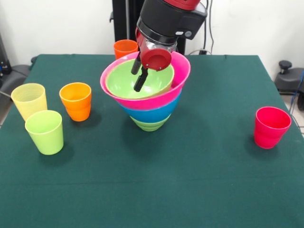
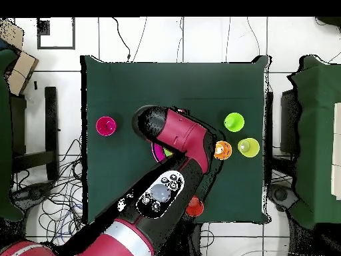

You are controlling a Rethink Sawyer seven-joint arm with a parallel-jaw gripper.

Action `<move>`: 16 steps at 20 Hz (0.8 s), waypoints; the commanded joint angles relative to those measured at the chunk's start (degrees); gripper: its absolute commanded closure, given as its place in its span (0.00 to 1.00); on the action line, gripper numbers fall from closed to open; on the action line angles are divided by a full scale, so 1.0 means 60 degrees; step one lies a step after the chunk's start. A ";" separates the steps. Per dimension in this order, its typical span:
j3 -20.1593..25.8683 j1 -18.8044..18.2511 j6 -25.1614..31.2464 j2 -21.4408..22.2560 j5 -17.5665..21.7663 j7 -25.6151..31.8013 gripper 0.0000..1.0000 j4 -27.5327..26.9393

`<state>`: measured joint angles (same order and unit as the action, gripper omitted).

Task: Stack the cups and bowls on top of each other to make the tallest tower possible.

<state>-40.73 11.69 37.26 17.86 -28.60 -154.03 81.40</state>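
The tower [image 1: 151,113] stands mid-table: a light green bowl at the bottom, then a blue bowl, a large pink bowl [image 1: 178,83], and a light green bowl [image 1: 128,83] nested on top. My gripper [image 1: 142,71] hangs over that top bowl, open and empty, with its round red end towards the camera. A black fingertip [image 1: 140,80] reaches down into the bowl. In the overhead view my arm [image 2: 183,137] hides the gripper and most of the tower; only a pink and green sliver [image 2: 158,153] shows.
Loose cups stand on the green table [image 1: 156,190]: pale yellow [image 1: 29,99], lime green [image 1: 45,131], orange [image 1: 76,100], a second orange behind the tower [image 1: 124,47], and pinkish-red at the right [image 1: 271,126].
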 commanded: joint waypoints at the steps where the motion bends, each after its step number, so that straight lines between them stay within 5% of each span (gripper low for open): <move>1: 0.0782 0.0053 0.0085 -0.0132 -0.0254 -0.2011 0.00 0.0215; 16: 0.0554 -0.0064 0.0858 0.0288 -0.0020 -0.1635 0.00 0.0046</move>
<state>-40.74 11.69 37.26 18.35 -28.60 -154.03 81.40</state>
